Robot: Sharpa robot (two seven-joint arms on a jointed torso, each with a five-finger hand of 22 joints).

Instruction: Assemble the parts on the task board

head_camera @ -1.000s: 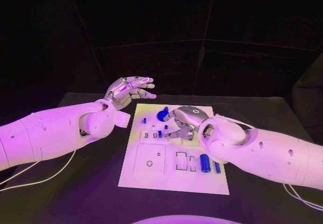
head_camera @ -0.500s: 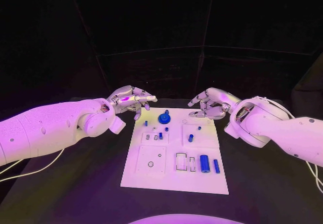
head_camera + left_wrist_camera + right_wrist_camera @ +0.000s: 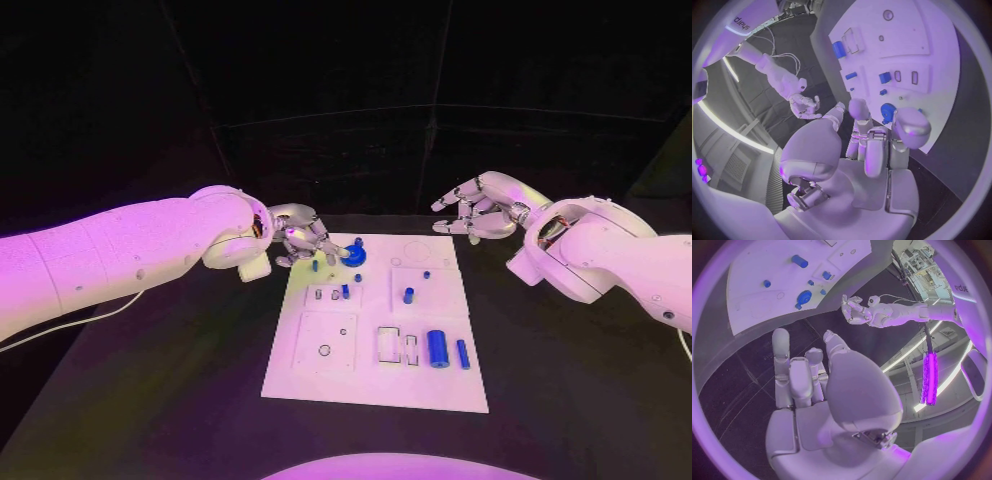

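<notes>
- I have the left hand [image 3: 300,240] at the far left corner of the task board [image 3: 378,385], just beside the round blue part [image 3: 353,255]. Its fingers are curled toward that part; I cannot tell whether they touch it, and I see nothing gripped.
- I judge this placement as the approach for picking up a part there.
- I hold the right hand [image 3: 483,208] raised beyond the board's far right corner, fingers loosely apart, holding nothing, which leaves the board clear for the left hand.
- The blue cylinder [image 3: 437,348] and blue pin [image 3: 463,354] lie side by side on the near right area, well apart from both hands.
</notes>
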